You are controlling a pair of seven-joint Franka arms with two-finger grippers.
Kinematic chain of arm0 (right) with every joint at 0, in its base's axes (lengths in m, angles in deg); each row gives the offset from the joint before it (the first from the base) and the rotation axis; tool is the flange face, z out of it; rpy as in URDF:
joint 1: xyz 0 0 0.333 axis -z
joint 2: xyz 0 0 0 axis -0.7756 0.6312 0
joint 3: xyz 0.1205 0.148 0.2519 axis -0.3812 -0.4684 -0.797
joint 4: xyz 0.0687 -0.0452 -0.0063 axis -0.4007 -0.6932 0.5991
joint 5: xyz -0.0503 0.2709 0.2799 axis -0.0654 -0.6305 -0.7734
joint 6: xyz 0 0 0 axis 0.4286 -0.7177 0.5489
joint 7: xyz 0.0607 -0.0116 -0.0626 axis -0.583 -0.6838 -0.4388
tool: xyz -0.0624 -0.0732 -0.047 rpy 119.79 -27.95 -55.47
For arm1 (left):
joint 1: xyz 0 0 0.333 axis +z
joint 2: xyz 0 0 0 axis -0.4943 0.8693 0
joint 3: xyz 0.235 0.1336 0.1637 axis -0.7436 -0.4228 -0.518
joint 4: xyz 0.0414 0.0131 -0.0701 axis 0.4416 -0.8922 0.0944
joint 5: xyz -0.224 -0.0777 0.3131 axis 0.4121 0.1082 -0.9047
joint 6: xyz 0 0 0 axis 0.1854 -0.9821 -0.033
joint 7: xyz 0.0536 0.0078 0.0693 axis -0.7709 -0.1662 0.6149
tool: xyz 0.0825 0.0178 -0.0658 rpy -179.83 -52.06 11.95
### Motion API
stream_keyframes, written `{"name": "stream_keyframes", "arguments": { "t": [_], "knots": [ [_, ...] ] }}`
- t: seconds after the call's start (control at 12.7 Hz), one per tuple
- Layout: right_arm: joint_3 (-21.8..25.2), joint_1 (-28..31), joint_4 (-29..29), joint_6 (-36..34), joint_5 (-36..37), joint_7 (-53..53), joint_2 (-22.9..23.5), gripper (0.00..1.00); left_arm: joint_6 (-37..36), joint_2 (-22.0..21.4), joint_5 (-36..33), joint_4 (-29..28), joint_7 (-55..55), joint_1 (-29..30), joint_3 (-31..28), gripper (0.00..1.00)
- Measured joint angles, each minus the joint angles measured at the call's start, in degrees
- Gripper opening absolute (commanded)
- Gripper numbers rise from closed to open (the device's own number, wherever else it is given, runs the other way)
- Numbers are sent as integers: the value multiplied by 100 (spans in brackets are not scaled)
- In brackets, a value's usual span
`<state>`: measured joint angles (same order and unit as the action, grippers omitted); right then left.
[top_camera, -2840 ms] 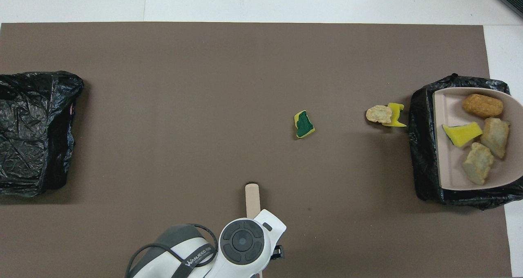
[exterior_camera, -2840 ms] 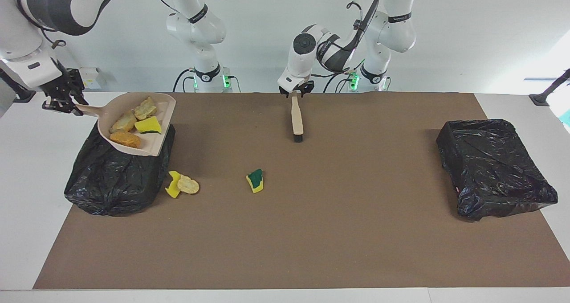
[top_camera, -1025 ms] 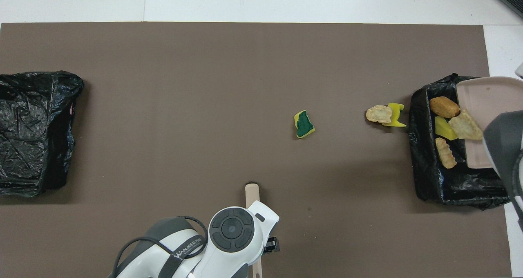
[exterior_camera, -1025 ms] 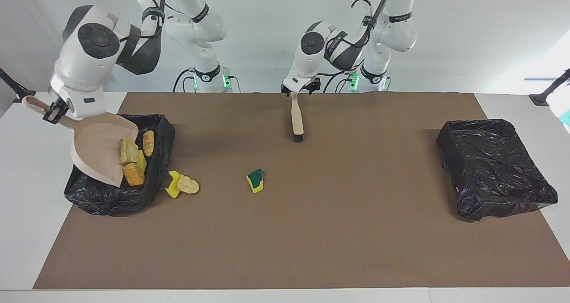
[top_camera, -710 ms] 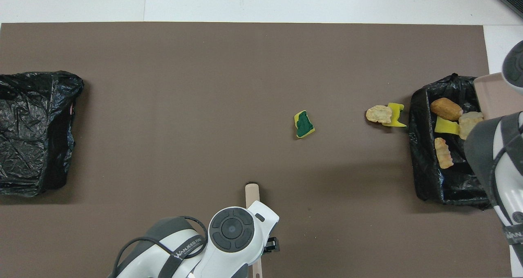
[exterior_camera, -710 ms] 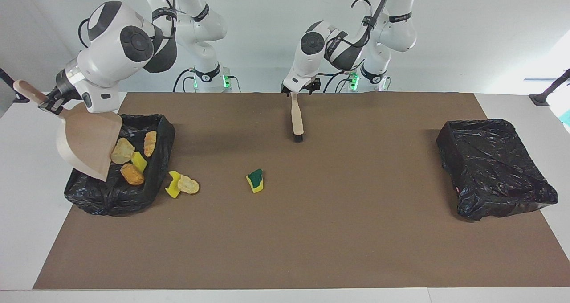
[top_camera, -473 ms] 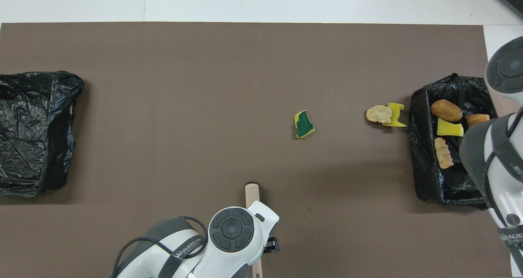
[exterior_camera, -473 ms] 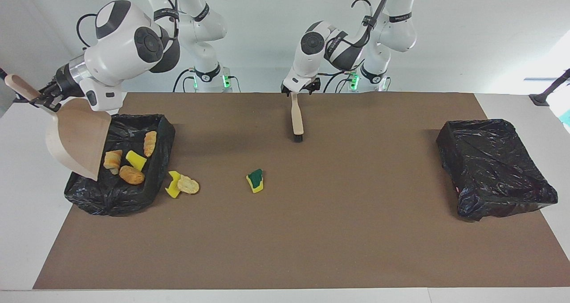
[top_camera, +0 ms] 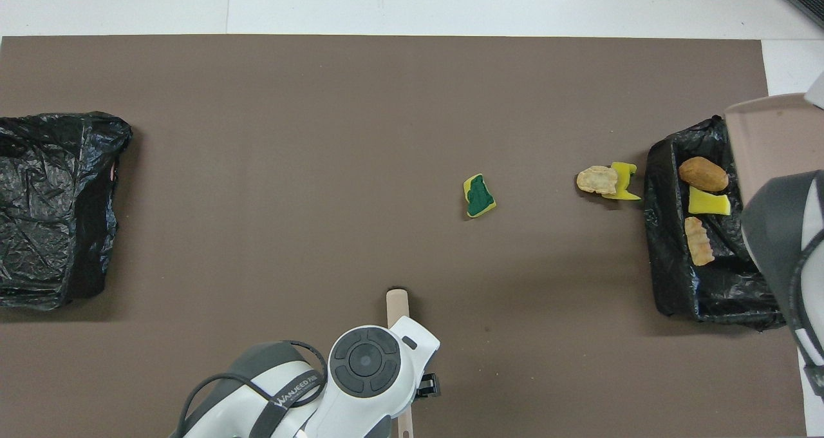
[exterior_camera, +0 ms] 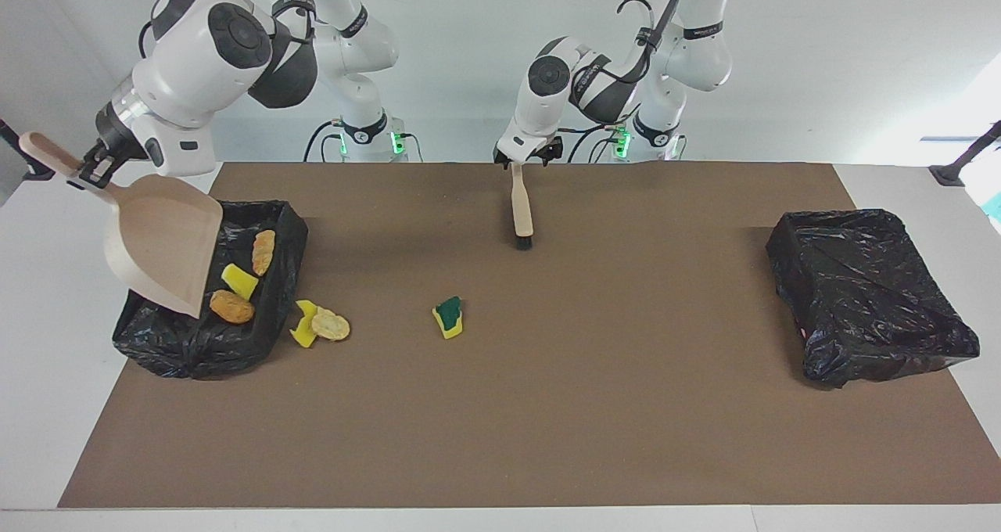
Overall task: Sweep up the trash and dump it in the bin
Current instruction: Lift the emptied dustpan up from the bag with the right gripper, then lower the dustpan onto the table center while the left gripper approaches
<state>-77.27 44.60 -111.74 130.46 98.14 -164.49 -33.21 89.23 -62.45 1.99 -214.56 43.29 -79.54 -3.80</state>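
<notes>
Facing view: the right claw (exterior_camera: 84, 174) is clamped on the handle of the beige dustpan (exterior_camera: 164, 242), which hangs tilted, mouth down, over the black-lined bin (exterior_camera: 274, 297) at the right arm's end of the surface (exterior_camera: 547, 407). The left claw (exterior_camera: 522, 159) stands spread wide over the brush (exterior_camera: 521, 207) handle, the brush lying on the surface. A second ago the pan still carried pieces; now it is empty.

Overhead view: three pieces of trash (top_camera: 703, 174) lie in the bin; a tan chunk (top_camera: 597, 180) with a yellow bit (top_camera: 624, 179) lies just beside it, and the green-and-yellow sponge (top_camera: 479, 196) sits mid-surface, unmoved.
</notes>
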Motion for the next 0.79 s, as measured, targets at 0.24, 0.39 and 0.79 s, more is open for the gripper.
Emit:
{"name": "stream_keyframes", "arguments": {
  "t": [0.24,0.39,0.79],
  "knots": [
    [23,27,24,-1,-1296,1111,1,0,-100,-12,-5,31,0,13,-12,100],
    [29,80,25,-1,-2214,2010,3,0,-247,-67,-98,164,-11,145,-27,100],
    [-45,72,23,0,-4414,5020,5,0,-615,-434,-534,494,-67,616,-57,100]
  ]
}}
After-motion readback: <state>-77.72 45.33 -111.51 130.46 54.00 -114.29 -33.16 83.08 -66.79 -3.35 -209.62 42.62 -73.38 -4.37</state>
